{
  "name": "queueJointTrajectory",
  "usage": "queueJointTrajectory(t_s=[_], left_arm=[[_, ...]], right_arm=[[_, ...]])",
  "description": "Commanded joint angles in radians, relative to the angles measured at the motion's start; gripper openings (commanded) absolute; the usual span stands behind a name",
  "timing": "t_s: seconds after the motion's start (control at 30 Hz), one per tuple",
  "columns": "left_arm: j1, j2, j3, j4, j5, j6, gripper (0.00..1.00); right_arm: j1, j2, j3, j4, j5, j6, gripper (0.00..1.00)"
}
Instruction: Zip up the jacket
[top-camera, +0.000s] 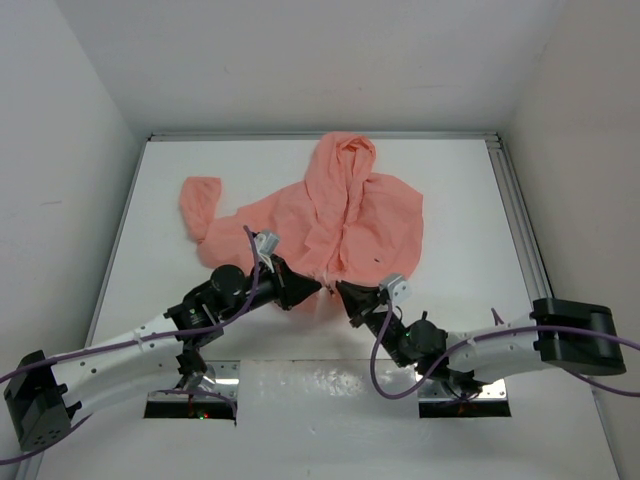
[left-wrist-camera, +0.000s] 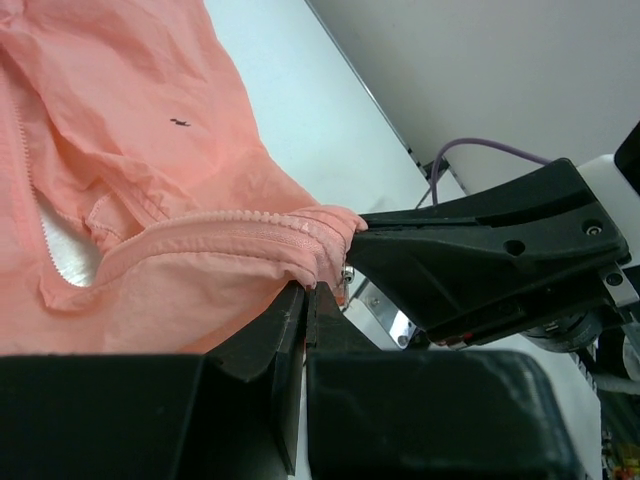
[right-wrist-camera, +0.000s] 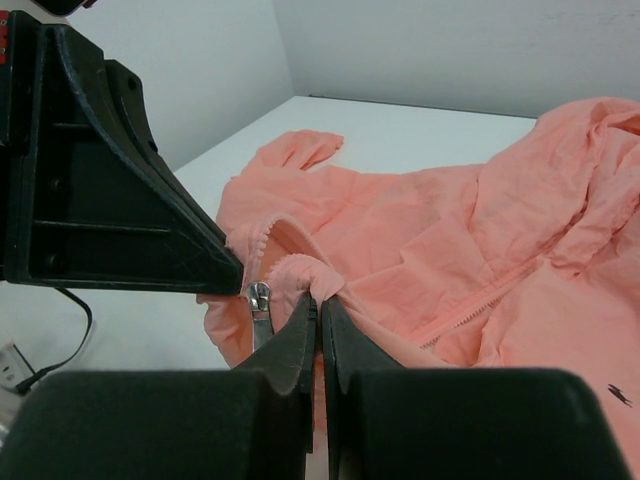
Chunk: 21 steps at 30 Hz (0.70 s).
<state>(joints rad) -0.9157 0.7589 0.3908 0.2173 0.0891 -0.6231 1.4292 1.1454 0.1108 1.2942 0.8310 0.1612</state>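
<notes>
The salmon-pink jacket (top-camera: 340, 215) lies spread on the white table, hood toward the far side and one sleeve (top-camera: 200, 203) out to the left. Both grippers meet at its near hem, tip to tip. My left gripper (top-camera: 312, 287) (left-wrist-camera: 308, 288) is shut on a fold of hem beside the zipper teeth (left-wrist-camera: 240, 222). My right gripper (top-camera: 345, 290) (right-wrist-camera: 319, 297) is shut on the bunched hem of the other panel. A silver zipper pull (right-wrist-camera: 260, 305) hangs just left of it. A tiny dark mark (left-wrist-camera: 180, 122) (right-wrist-camera: 620, 395) shows on one front panel.
A metal rail (top-camera: 515, 220) borders the table (top-camera: 460, 180) on the right, and white walls close in on three sides. Purple cables (top-camera: 378, 365) trail along both arms. Two mount plates (top-camera: 190, 400) sit at the near edge.
</notes>
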Motion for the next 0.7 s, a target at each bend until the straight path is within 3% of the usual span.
queueJointTrajectory(t_s=[0.0,0.37,0.67], left_arm=[[-0.005,-0.013,0.005,0.017,-0.035,-0.023,0.0],[-0.005,-0.027,-0.021,0.002,-0.124,-0.076,0.0],[-0.005,-0.027,-0.027,0.014,-0.109,-0.072,0.0]], right_arm=[[0.004,0.013,0.052,0.117,0.003,0.004,0.0],[0.007,0.068,0.11,0.076,0.077,-0.009,0.0],[0.011,0.103,0.13,0.073,0.091,-0.028,0.0]])
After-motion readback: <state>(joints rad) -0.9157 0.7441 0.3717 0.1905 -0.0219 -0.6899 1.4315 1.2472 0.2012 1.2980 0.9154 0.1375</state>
